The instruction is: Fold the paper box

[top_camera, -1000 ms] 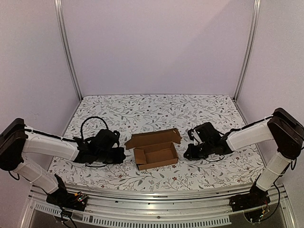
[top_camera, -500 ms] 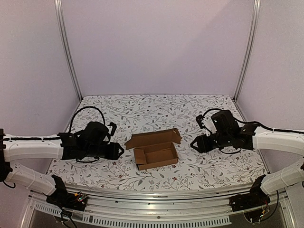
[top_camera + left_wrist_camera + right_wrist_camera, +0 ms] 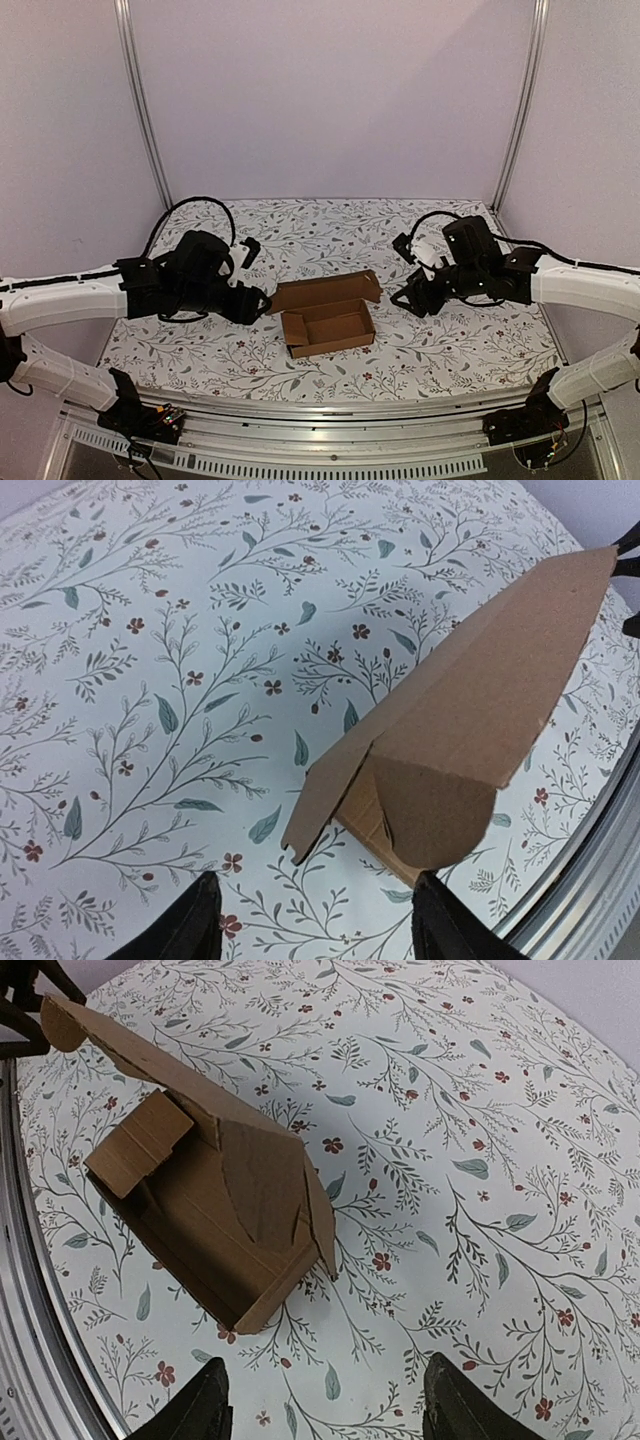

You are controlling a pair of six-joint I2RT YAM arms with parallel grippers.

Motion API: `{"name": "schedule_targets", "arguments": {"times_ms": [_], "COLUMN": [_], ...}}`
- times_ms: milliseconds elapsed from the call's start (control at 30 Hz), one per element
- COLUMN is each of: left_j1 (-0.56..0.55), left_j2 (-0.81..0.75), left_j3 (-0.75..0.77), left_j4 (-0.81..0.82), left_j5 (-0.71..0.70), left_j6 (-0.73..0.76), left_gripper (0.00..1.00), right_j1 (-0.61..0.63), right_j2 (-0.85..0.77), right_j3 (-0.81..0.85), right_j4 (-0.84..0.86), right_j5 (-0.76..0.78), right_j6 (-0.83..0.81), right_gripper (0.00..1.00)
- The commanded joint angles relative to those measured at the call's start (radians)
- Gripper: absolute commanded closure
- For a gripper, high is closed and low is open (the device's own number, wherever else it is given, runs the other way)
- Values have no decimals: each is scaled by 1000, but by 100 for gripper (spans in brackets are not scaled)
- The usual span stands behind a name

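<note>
On the white floral-patterned tablecloth [image 3: 460,350], the plain brown cardboard paper box [image 3: 330,327] is sitting as an open tray, its wide lid flap [image 3: 325,292] leaning back along the box's far side. Just left of the box the black left gripper [image 3: 254,301] is hovering near the lid's corner. Right of the box the black right gripper [image 3: 408,298] is hovering near the opposite end. Both are holding their jaws spread with nothing between them, and neither is touching cardboard. To do this step well, I judge each gripper should be coming in level with the lid's free edge and taking the rounded side tab [image 3: 432,815] at its own end. Both should then be swinging the lid forward over the tray together, so the crease is bending evenly and the light box is not sliding. From the left wrist the tray's inside is hiding behind the lid. A small folded inner flap [image 3: 140,1142] is showing from the right wrist and from above. Whether the box's near wall is locking into place is hard to make out.
</note>
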Motion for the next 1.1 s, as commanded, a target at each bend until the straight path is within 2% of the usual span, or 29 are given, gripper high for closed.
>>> {"name": "schedule_targets", "arguments": {"times_ms": [0,133,333,600,900,1067], "left_j1": [-10,-16,-28,-36,-38,-37], "left_j2": [52,97,131,135,158,162], "left_j3": [43,55,53,52,50,51], "left_j4": [-37,-16,6,21,42,55], "left_j5": [-17,-42,-79,-89,-86,-85], "left_j6": [105,137,142,129,121,126], "left_gripper": [39,46,50,55,67,74], "right_j1": [-3,-3,-3,-3,-3,-3], "right_j2": [56,90,170,240,282,291], "right_j3": [12,11,56,106,130,133], "right_j4": [53,110,125,139,132,126], "right_j5": [-5,14,8,-21,-54,-73], "right_j6": [-140,-181,-211,-204,-195,-194], "right_gripper": [35,35,39,55,77,84]}}
